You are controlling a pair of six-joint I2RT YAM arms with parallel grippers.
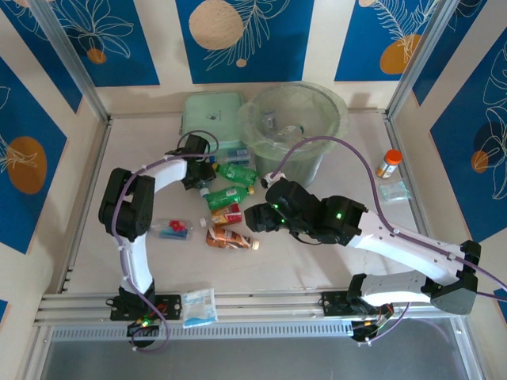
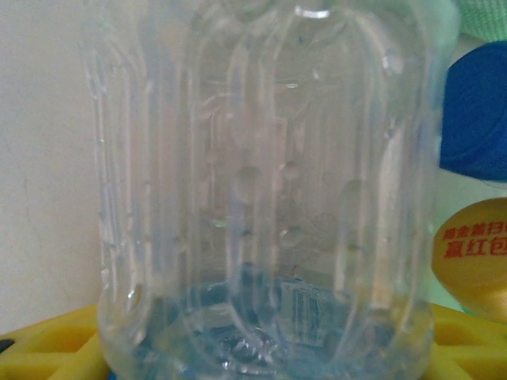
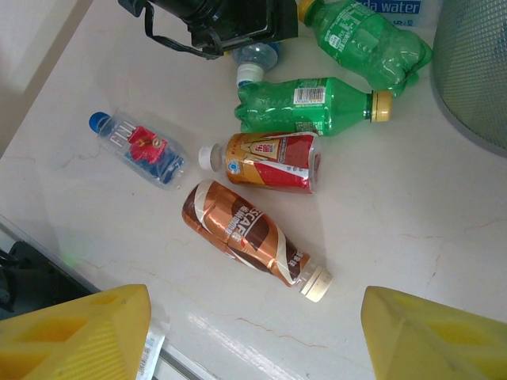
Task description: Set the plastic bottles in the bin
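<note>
Several plastic bottles lie left of the pale green bin [image 1: 307, 162]: two green ones [image 1: 236, 172] [image 1: 228, 195], a red-orange labelled one [image 3: 273, 162], a brown one [image 3: 242, 229] and a clear blue-capped one [image 3: 139, 146]. My left gripper [image 1: 200, 176] is down among the bottles by the bin. Its yellow fingers [image 2: 47, 348] stand wide apart with a clear ribbed bottle [image 2: 261, 198] between them; I cannot tell whether the pads touch it. My right gripper [image 3: 253, 332] hangs open above the table, just to the right of the brown bottle, holding nothing.
A flat pale green box [image 1: 210, 115] sits behind the left gripper. An orange-capped amber vial [image 1: 388, 163] and a small packet [image 1: 394, 191] lie right of the bin. A white-blue packet [image 1: 199, 307] rests on the front rail. A blue cap [image 2: 475, 111] is beside the clear bottle.
</note>
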